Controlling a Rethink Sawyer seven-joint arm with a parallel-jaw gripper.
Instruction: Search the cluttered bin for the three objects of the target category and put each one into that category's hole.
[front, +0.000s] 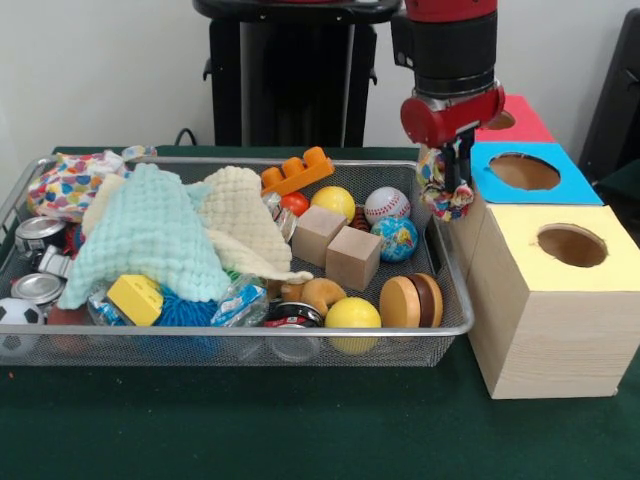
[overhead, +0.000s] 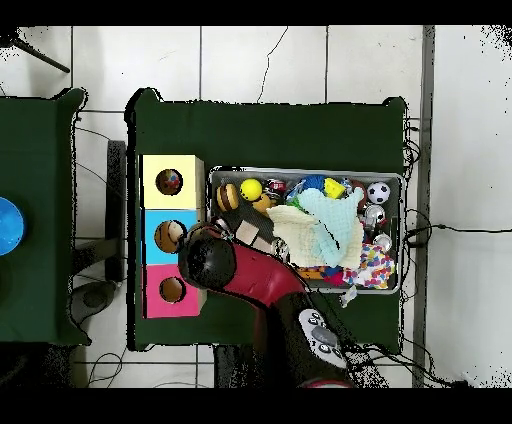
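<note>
My gripper (front: 455, 190) is shut on a spotted cloth (front: 437, 195), which hangs bunched just above the right rim of the wire bin (front: 250, 330), beside the blue-topped box. A second spotted cloth (front: 70, 185) lies over the bin's far left corner; it also shows in the overhead view (overhead: 375, 265). The yellow-topped box's hole (front: 572, 245) is nearer the camera than the gripper. In the overhead view that hole (overhead: 169, 181) shows spotted fabric inside. There the arm's wrist (overhead: 205, 260) hides the gripper.
The blue-topped box (front: 525, 172) and red-topped box (front: 505, 120) stand in a row behind the yellow one. In the bin lie a mint cloth (front: 150, 235), a cream cloth (front: 240, 215), two wooden cubes (front: 352, 257), several balls, tins and an orange brick (front: 297, 172).
</note>
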